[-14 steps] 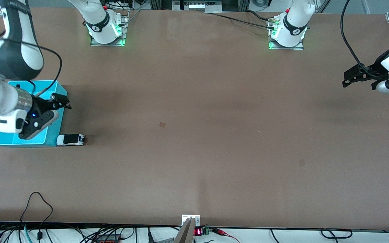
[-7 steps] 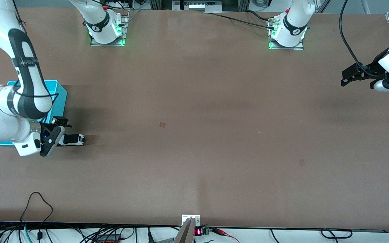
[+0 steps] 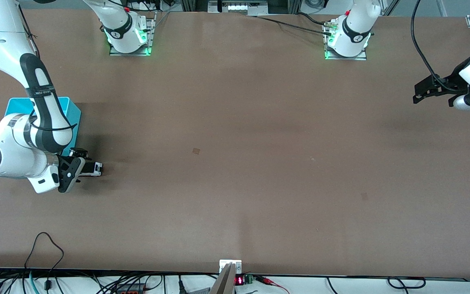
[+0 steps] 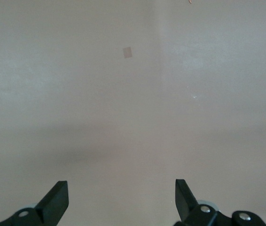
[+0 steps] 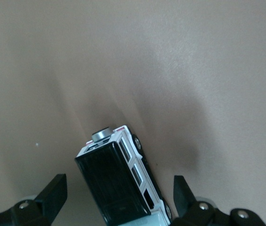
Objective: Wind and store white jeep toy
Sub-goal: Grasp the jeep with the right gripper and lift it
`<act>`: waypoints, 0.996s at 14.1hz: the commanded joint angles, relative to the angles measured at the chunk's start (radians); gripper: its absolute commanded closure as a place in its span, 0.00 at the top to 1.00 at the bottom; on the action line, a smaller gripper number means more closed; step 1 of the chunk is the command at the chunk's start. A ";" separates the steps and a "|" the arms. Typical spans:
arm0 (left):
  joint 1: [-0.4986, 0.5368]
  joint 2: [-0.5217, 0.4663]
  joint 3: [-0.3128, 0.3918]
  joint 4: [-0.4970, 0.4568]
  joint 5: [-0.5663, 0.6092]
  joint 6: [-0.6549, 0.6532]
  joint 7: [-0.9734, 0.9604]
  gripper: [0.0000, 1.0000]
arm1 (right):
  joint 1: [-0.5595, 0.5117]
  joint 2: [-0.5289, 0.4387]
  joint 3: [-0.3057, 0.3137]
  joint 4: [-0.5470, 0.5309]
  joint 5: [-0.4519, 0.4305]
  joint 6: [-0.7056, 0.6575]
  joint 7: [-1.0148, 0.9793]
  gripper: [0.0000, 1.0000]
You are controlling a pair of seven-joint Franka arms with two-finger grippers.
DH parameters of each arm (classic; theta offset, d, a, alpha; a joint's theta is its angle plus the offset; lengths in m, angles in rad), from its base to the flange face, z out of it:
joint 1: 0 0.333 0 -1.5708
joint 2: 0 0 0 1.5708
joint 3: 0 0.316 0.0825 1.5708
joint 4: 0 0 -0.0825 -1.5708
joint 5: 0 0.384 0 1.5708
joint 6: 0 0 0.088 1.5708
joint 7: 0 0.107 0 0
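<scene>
Brown counter [image 3: 235,163] bears the light, rigid white jeep toy [image 5: 121,181] between the right gripper's [image 5: 119,197] open fingers, best pinched across its flat sides; left gripper [image 4: 122,200] waits open.

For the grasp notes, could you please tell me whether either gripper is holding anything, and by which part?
Nothing is held. The open right gripper straddles the small white jeep toy with black roof without touching it; the left gripper waits open over bare table.

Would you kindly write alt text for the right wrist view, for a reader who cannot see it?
The white jeep toy, black-roofed with a spare wheel on its rear, sits upright on the brown table between the two spread fingers of the right end effector, which do not touch it. Nothing else shows.
</scene>
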 commanded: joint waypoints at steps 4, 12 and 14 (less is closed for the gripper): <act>-0.003 -0.002 -0.005 0.019 0.017 -0.025 0.006 1.00 | -0.028 0.008 0.013 -0.047 0.004 0.065 -0.054 1.00; -0.012 -0.002 -0.006 0.019 0.017 -0.026 0.006 1.00 | -0.039 -0.011 0.017 -0.092 0.006 0.148 -0.195 0.61; -0.011 -0.002 -0.005 0.019 0.017 -0.026 0.006 1.00 | -0.039 -0.012 0.021 -0.092 0.006 0.146 -0.195 0.49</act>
